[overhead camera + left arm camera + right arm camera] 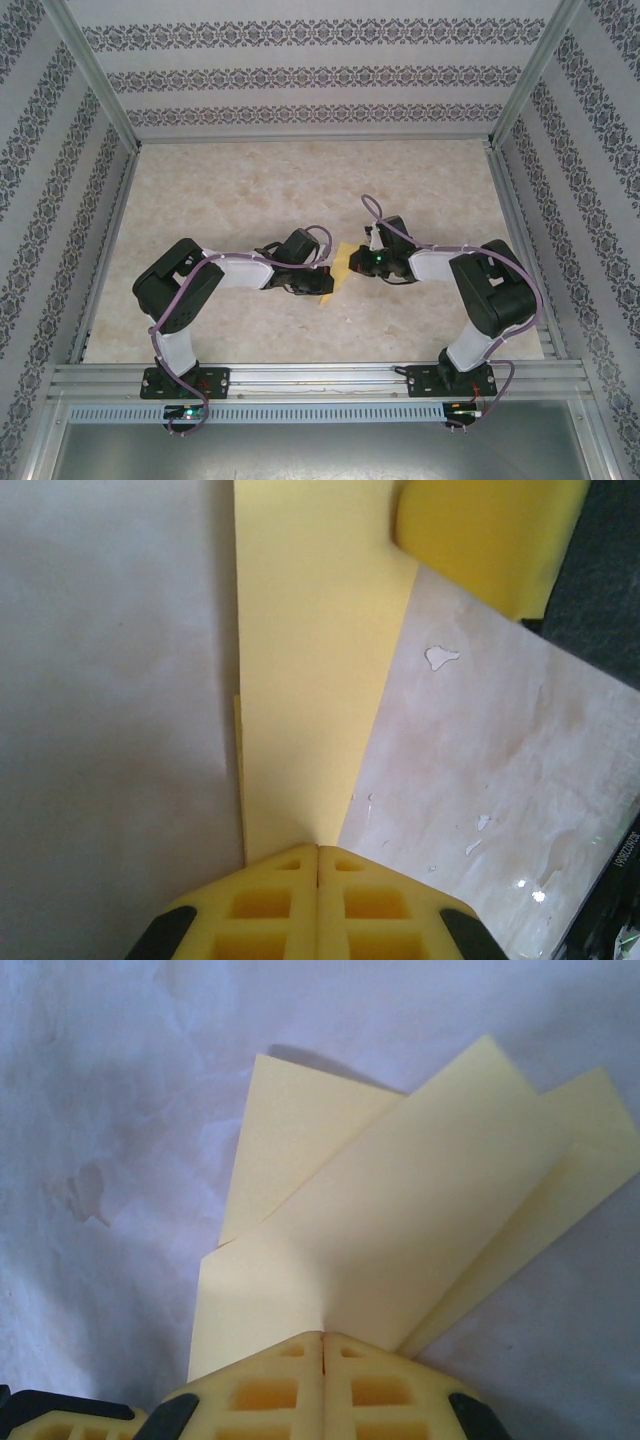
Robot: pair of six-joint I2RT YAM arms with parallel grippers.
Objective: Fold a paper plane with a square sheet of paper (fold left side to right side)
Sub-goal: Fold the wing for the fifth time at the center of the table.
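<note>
Pinning the folded paper (310, 680) under their tips, left jaws and right jaws sit fully closed. They probably flatten its creases against the worktop (480, 760).

Standing here, I can find nothing that reads as a word or a number. The one bit of lettering is a short line of pale print on a dark part of the right arm, seen from the left wrist. It runs sideways and is too small and blurred for me to make out.
</note>
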